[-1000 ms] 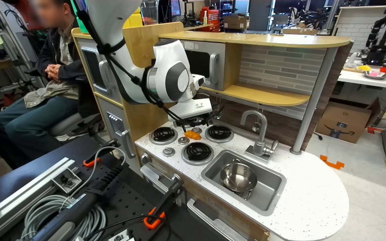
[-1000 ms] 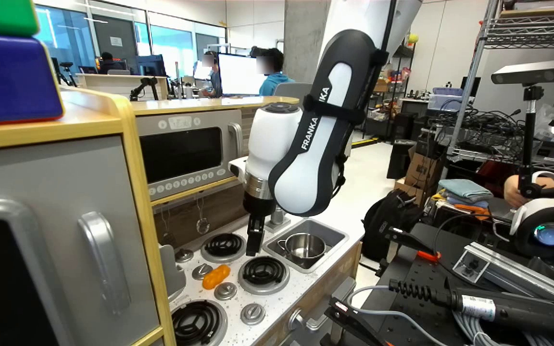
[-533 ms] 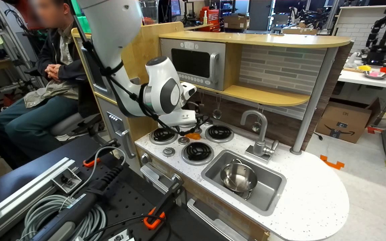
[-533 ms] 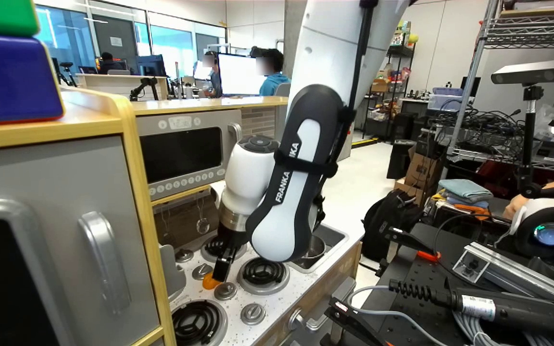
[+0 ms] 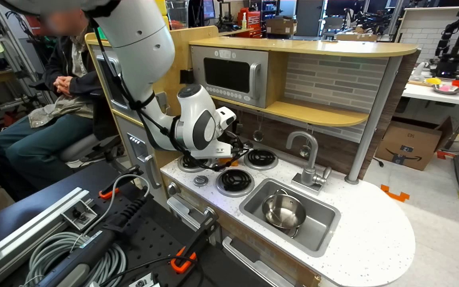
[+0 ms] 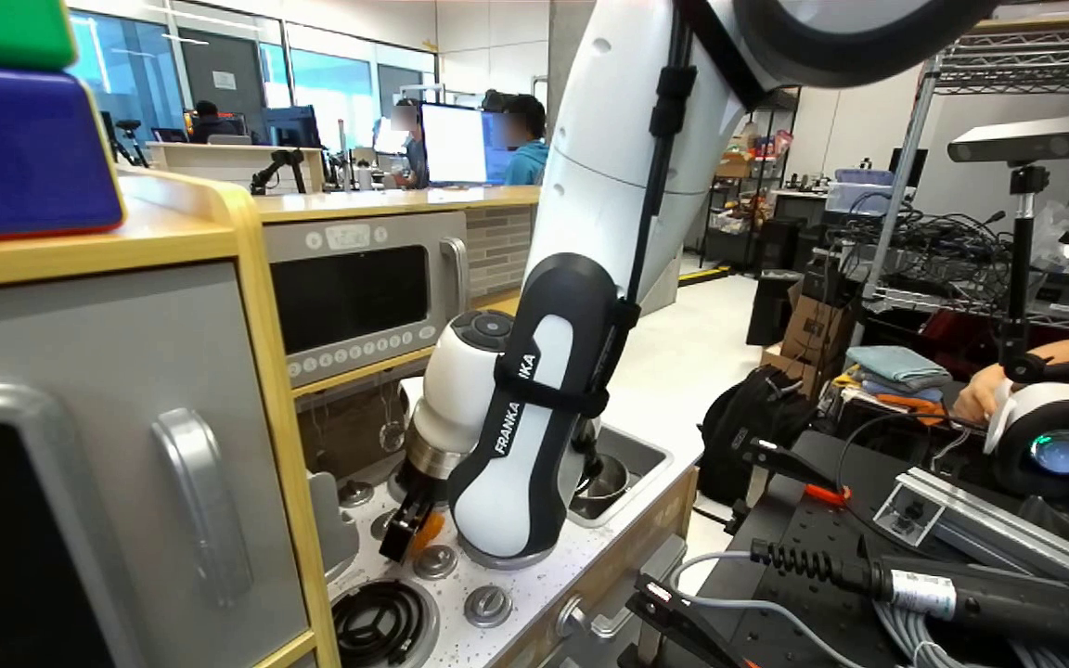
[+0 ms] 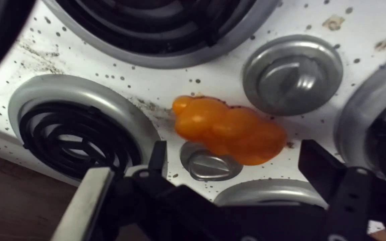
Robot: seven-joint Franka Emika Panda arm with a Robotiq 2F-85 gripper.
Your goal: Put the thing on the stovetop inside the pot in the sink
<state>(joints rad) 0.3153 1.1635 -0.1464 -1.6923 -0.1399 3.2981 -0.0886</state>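
Hovering over stovetop [image 7: 159, 85] with gripper [image 7: 235, 149] spread wide; on stovetop, orange thing [image 7: 230, 129]; beside stovetop, sink [image 5: 318, 227] holding pot [image 5: 283, 211].

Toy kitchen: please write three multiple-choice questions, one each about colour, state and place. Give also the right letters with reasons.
1. What colour is the lumpy object on the stovetop?
A) Green
B) Orange
C) Blue

2. How does the pincer stand?
A) Open
B) Shut, empty
C) Shut on the lumpy object

3. Where is the pot?
A) On the stovetop
B) In the pincer
C) In the sink

1 B: orange in the wrist view.
2 A: its fingers stand wide apart.
3 C: an exterior view shows it there.
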